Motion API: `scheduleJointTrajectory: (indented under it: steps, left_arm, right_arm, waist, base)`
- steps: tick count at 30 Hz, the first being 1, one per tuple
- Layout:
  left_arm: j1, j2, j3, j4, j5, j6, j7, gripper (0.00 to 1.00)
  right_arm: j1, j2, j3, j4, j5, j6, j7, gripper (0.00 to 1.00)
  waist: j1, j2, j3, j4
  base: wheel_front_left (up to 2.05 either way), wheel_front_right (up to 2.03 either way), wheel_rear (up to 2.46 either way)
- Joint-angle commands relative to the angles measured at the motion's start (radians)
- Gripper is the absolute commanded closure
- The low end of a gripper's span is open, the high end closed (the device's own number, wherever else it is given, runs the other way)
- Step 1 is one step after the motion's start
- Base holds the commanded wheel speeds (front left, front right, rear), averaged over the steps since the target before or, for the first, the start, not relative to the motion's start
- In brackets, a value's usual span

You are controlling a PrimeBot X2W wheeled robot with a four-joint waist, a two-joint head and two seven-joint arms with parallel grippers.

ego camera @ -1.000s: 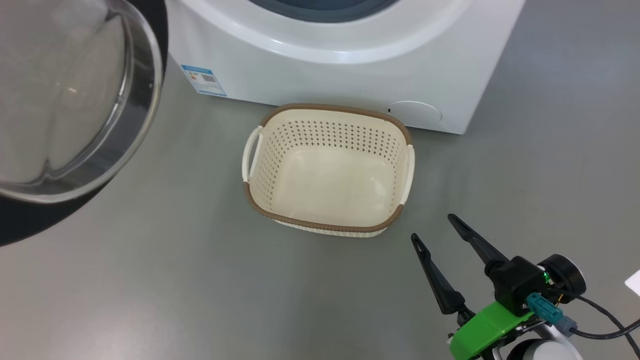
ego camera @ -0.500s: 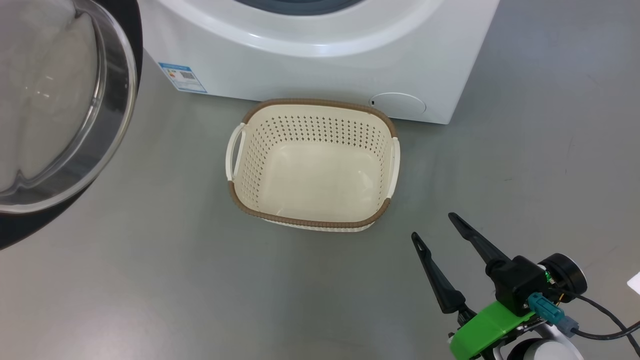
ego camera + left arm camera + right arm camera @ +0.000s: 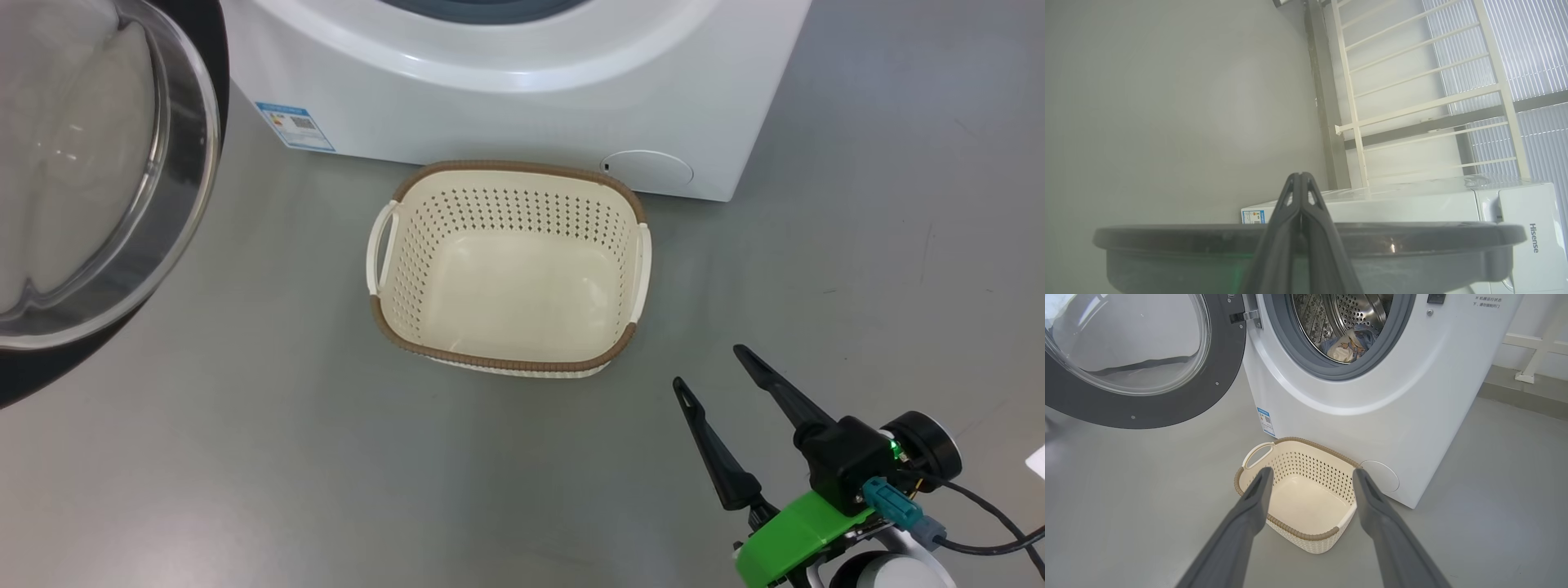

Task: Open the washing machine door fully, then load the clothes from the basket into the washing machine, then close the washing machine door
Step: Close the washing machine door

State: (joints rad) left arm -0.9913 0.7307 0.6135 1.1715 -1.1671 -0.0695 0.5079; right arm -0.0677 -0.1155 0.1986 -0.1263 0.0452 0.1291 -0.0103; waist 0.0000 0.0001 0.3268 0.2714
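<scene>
The cream basket (image 3: 506, 362) stands empty on the grey floor, right in front of the white washing machine (image 3: 531, 106). The washing machine door (image 3: 24, 376) hangs swung open at the left, its glass bowl bulging toward me. In the right wrist view the clothes (image 3: 1348, 346) lie inside the steel drum, behind the grey gasket. My right gripper (image 3: 707, 366) hovers open to the right of the basket and nearer than it, holding nothing; its fingers frame the basket (image 3: 1306, 535). My left gripper (image 3: 1300, 174) is shut, with the door (image 3: 1412, 232) edge-on just behind its fingers.
A blue label (image 3: 294, 125) and a round filter cover (image 3: 647, 167) sit low on the washer's front. A white railing (image 3: 1412, 102) and a window lie beyond the machine. Bare grey floor spreads around the basket, and a white scrap (image 3: 1035, 461) lies at the far right.
The washer and basket in the head picture have shifted left and slightly up, so the camera moved. The basket and the door have moved left of their earlier places in the picture, while my right gripper stays almost in place there.
</scene>
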Motion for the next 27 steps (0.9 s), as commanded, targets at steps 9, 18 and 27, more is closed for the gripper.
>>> scheduleJointTrajectory:
  steps: [9,18,27]
  left_arm:
    - [-0.004,0.065,-0.020,-0.011,-0.015,-0.034,0.098,1.00]
    - [0.027,0.065,-0.019,-0.025,-0.043,-0.051,0.200,1.00]
    - [0.085,0.030,-0.004,-0.118,-0.105,-0.060,0.319,1.00]
  right_arm:
    - [-0.009,0.012,0.017,-0.025,-0.008,0.002,-0.005,0.00]
    - [-0.012,0.021,0.016,-0.009,-0.005,0.002,-0.015,0.00]
    - [-0.013,0.032,0.013,0.012,0.002,0.002,-0.031,0.00]
  waist:
    - [0.0000,-0.0001,-0.003,0.004]
    - [0.0000,-0.0001,-0.022,0.008]
    - [0.0000,-0.0001,-0.044,0.019]
  base:
    - [0.00,0.00,0.00]
    - [0.00,0.00,0.00]
    - [0.00,0.00,0.00]
